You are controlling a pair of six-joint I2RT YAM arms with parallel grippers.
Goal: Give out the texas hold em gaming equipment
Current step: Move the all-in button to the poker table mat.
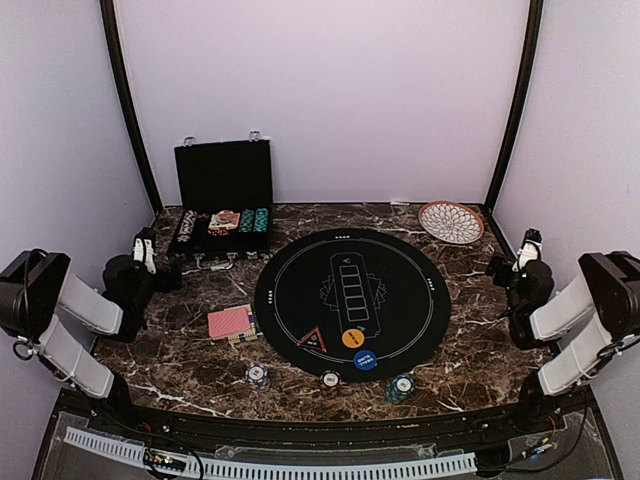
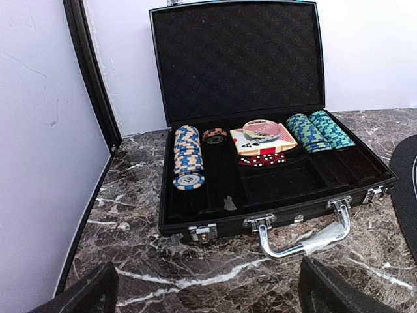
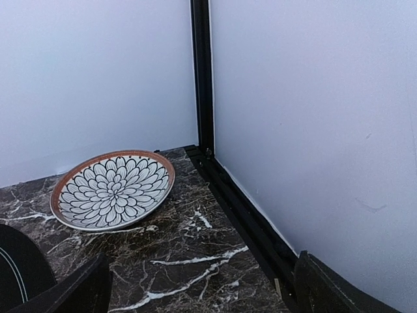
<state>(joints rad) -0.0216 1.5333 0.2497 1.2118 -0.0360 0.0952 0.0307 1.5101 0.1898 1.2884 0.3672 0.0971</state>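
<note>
At the far left, chips [image 2: 187, 153] sit in the open case [image 2: 234, 65]; my left pincer [image 2: 208, 295] and right pincer [image 3: 199, 287] both gape, empty. Next, I reckon: reach in, pinch 1 stack.

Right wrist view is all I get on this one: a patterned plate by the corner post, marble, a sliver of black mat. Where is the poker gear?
Observer: A red-backed card deck lies on the marble just left of the round black mat.
Operator: Any chips out on the table?
Observer: Three chips sit by the mat's near rim, and an orange disc and a blue disc lie on the mat.
Operator: And the case?
Observer: The black case stands open at the far left with rows of chips inside. The left pincer faces it, open and empty.
</note>
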